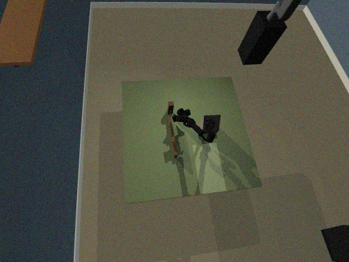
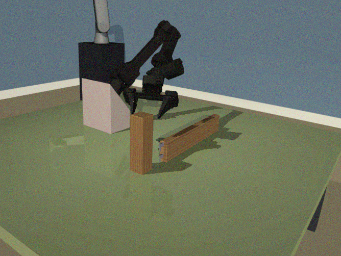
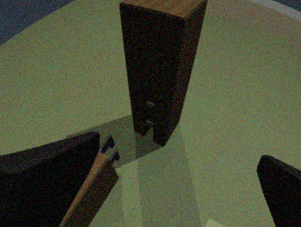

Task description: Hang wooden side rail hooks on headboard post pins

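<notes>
The wooden headboard post (image 1: 171,103) (image 2: 141,146) (image 3: 156,54) stands upright. Two pins (image 3: 150,104) show low in its dark face in the wrist view. The wooden side rail (image 1: 173,140) (image 2: 193,137) (image 3: 92,195) stands on its long edge on the green surface. Its steel hooks (image 2: 161,156) (image 3: 108,145) point towards the post, apart from it with a small gap. My gripper (image 2: 146,111) (image 3: 182,153) is open and empty, above and behind the post and the rail's hook end in the exterior view. In the wrist view its left finger hides part of the rail.
The green surface (image 1: 146,174) (image 2: 220,206) lies under all of this. My arm's pale pink base block (image 2: 96,104) stands left of the post in the exterior view. Behind it is a black pedestal (image 1: 262,39) (image 2: 100,60) with a grey arm. An orange-brown slab (image 1: 22,31) is at the top view's upper left.
</notes>
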### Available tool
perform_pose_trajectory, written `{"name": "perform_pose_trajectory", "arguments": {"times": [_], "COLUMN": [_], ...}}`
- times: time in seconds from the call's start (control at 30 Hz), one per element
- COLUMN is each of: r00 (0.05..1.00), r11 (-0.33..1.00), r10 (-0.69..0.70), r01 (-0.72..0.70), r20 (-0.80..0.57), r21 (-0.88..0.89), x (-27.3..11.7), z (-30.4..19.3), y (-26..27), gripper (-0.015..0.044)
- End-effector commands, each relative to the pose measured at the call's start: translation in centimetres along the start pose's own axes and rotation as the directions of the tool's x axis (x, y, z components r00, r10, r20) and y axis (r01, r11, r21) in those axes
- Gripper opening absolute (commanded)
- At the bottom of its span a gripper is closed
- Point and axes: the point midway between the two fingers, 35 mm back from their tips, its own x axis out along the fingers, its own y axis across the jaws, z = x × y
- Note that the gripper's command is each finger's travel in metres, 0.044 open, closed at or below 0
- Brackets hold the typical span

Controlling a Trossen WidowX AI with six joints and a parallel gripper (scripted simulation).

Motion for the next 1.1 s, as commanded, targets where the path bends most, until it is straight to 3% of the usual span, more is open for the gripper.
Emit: {"name": "perform_pose_trajectory", "arguments": {"times": [0.0, 0.5, 0.77, 1.07], "r00": [1.000, 1.000, 0.992, 0.961], "r11": [1.000, 1.000, 0.924, 0.653], "r10": [0.000, -0.001, -0.037, -0.071], "r01": [0.000, 0.001, -0.012, -0.157], "r20": [0.004, 0.001, -0.120, -0.267], "r21": [0.012, 0.003, -0.381, -0.740], "x": [-0.1, 0.0, 0.5, 0.8], "z": [0.0, 0.0, -0.3, -0.7], "y": [0.0, 0.0, 1.2, 2.6], "gripper": [0.0440, 0.0440, 0.0440, 0.0440]}}
